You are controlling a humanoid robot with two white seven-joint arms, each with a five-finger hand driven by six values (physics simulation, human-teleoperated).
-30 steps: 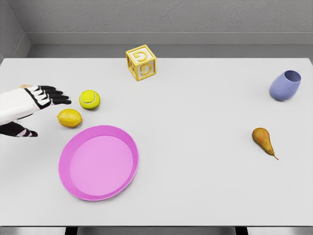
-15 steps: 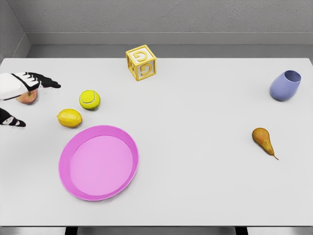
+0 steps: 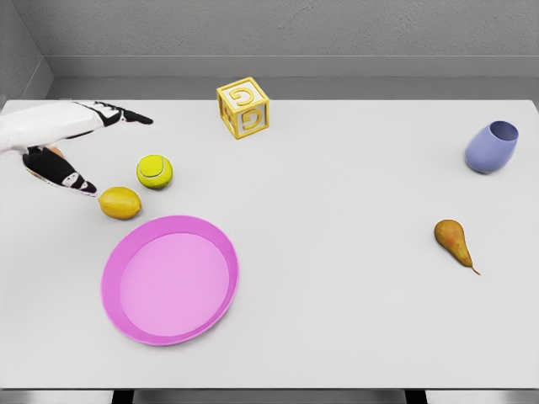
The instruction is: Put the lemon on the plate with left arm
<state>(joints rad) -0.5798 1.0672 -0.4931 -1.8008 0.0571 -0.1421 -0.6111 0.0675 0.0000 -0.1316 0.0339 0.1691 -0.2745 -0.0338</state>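
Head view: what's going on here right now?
The left hand hovers open at the table's left edge, thumb tip just beside the yellow lemon, nothing grasped. The lemon lies on the table between the yellow-green tennis ball and the round pink plate, not yet on the plate. The right arm is out of view.

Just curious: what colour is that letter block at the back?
Yellow, the block, clearest in the head view.
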